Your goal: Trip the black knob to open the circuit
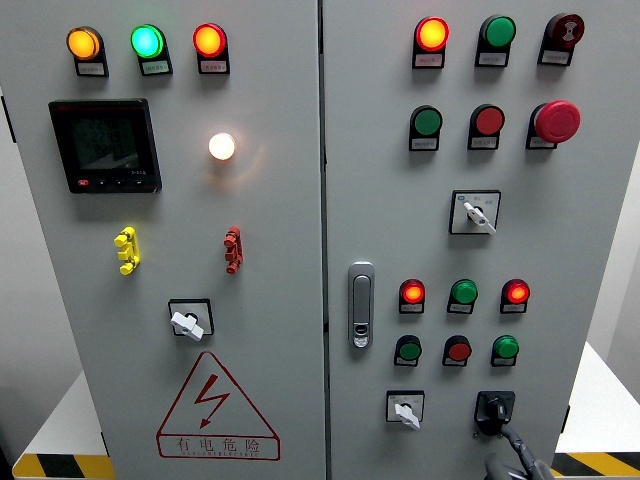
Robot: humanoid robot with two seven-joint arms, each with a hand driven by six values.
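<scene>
The black knob (494, 407) sits on a black square plate at the lower right of the right-hand cabinet door (600, 240). Its handle points roughly upward. My right hand (512, 455) comes up from the bottom edge just below the knob, and its tip reaches the knob's lower rim. Most of the hand is cut off by the frame. My left arm does not show.
A white selector switch (405, 409) is just left of the black knob. Red and green lamps and push buttons (459, 349) sit above it, with a door latch (361, 304) to their left. The left door carries a meter (105, 145), another selector (189, 320) and a high-voltage warning triangle (215, 410).
</scene>
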